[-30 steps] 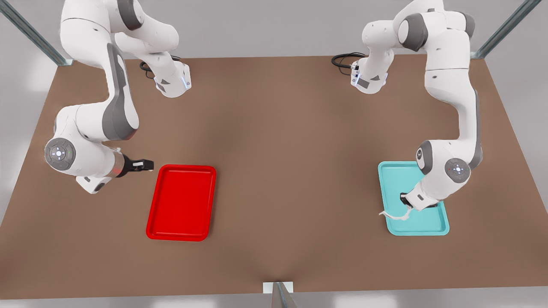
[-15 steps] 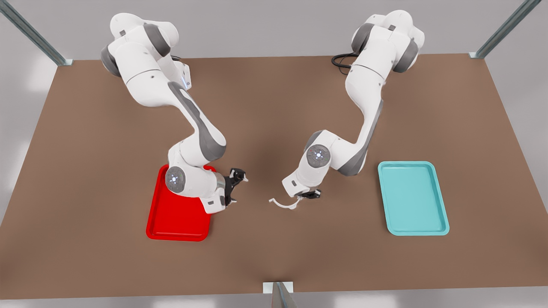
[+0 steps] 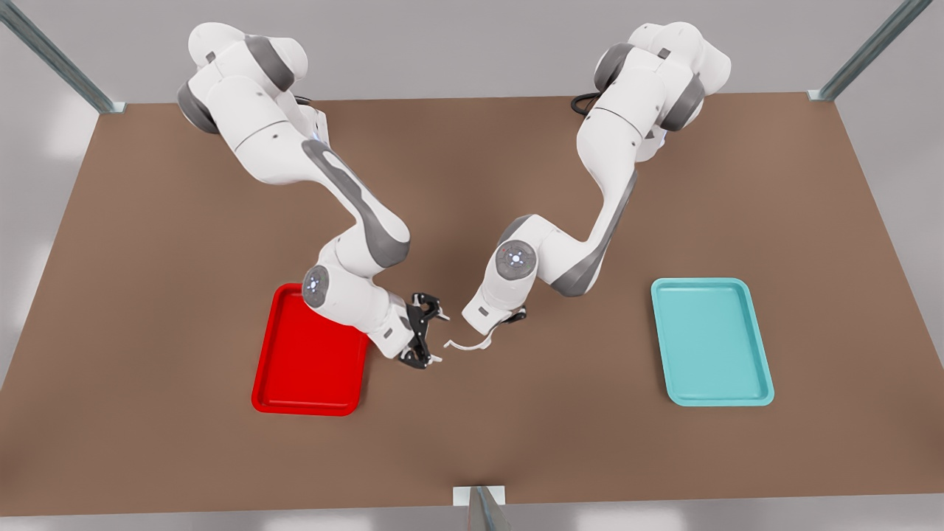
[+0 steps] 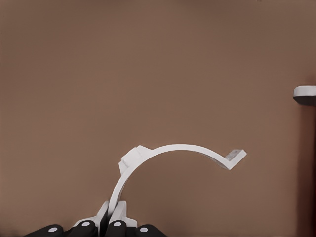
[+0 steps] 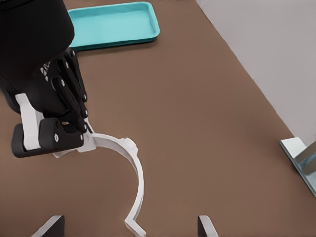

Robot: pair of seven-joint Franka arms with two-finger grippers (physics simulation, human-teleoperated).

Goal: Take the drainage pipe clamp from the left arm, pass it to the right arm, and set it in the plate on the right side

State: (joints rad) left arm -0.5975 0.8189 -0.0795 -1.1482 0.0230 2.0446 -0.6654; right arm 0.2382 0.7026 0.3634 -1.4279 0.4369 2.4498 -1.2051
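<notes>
The drainage pipe clamp (image 3: 464, 344) is a thin white half-ring, held above the table's middle. My left gripper (image 3: 495, 330) is shut on one end tab of the clamp (image 4: 177, 147), its fingertips (image 4: 111, 215) pinching the strip. My right gripper (image 3: 436, 338) stands open just off the clamp's free end, on the front view's left. In the right wrist view the clamp (image 5: 138, 173) curves from the left gripper (image 5: 74, 138) down between my right gripper's (image 5: 129, 226) spread fingers. The red plate (image 3: 310, 383) lies beside the right arm.
A teal tray (image 3: 712, 343) lies at the front view's right, also seen in the right wrist view (image 5: 113, 24). A metal post (image 3: 479, 509) stands at the table's near edge. Bare brown table surrounds the two grippers.
The left gripper carried the clamp from the teal tray to the table's middle. The right gripper swung in over the red plate and now meets the clamp's free end.
</notes>
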